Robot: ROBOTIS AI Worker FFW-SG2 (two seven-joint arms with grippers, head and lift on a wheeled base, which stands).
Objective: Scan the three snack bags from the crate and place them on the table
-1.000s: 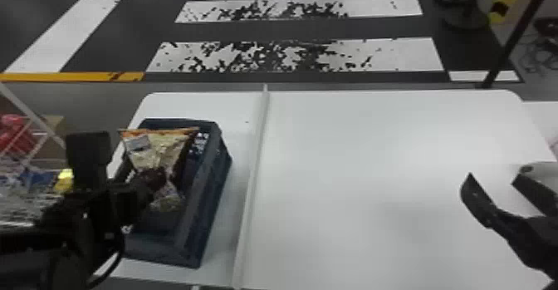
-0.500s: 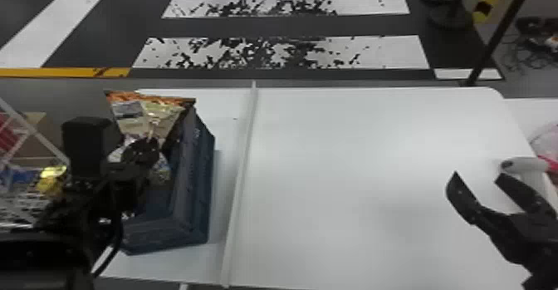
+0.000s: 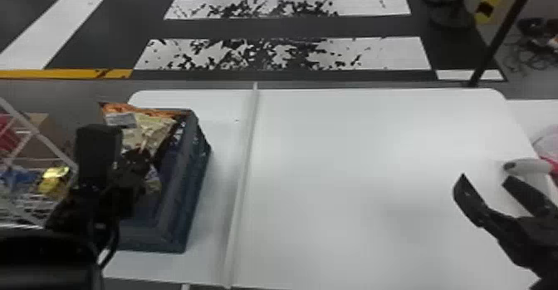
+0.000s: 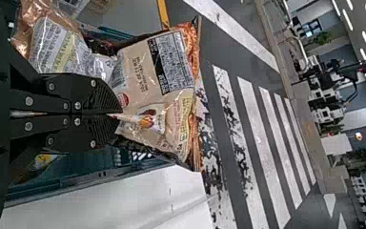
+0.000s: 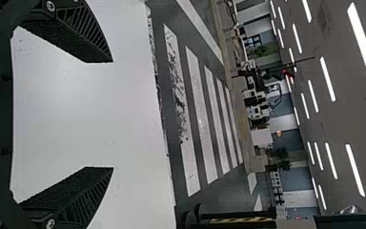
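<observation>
From where I'm standing, a dark blue crate (image 3: 176, 222) is sitting at the left end of a white table (image 3: 373, 156). The robot's left gripper (image 3: 139, 160) is reaching over the crate, and its jaws are pinched together on a fold of a beige snack bag (image 4: 145, 71). The bag is standing roughly upright at the crate's far end, its orange edge uppermost and a printed label facing the robot. A second, shiny packet (image 4: 57, 47) is showing close beside the held bag; whether it is lying inside the crate, I cannot tell.

To the right of the crate, a raised pale strip (image 3: 243, 160) is running across the table from near to far. Well to the crate's right, past the strip, the right gripper (image 3: 485, 178) is hanging over the table, its jaws spread wide with nothing between them. A white and grey device (image 3: 531, 168) is lying just beyond that gripper, also well to the right of the crate.

To the crate's left, a white wire basket (image 3: 39, 133) is holding a yellow packet (image 3: 54, 180). Beyond the crate, white stripes (image 3: 270, 56) are crossing the dark floor.
</observation>
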